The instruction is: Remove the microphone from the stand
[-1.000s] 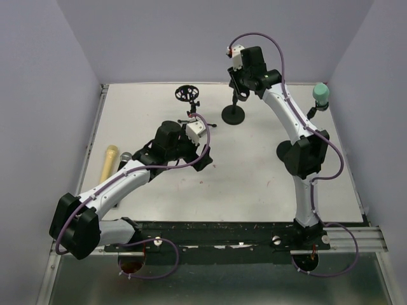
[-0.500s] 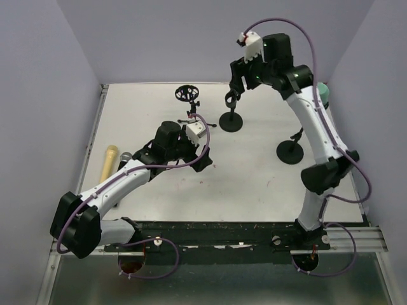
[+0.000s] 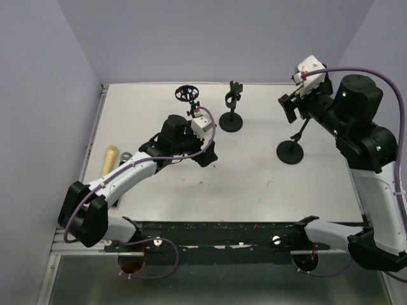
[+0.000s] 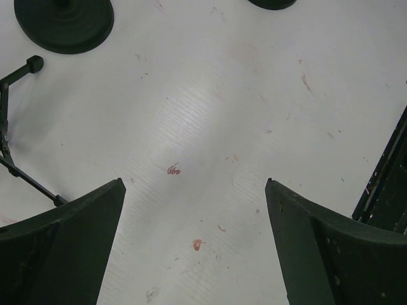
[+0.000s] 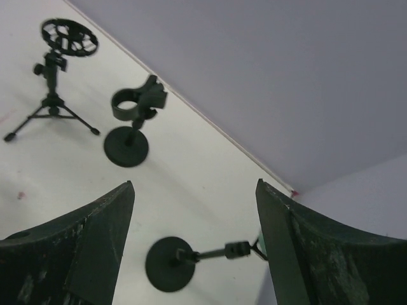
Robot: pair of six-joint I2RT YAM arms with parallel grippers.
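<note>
A black stand with a round base stands at the right of the table, its pole leaning up to the right. It also shows in the right wrist view. The teal microphone is hidden behind my right arm in the top view. Only a teal sliver shows at the pole's end, beside my right finger. My right gripper is open and empty, high above this stand. My left gripper is open and empty, low over the middle of the table.
An empty stand with a clip stands at the back middle. A small tripod with a round mount stands left of it. A yellow microphone lies at the table's left edge. Walls close three sides.
My right arm has lifted away from the middle clip stand and swung right, and is now high over the right stand. My left gripper has shifted slightly to the right.
</note>
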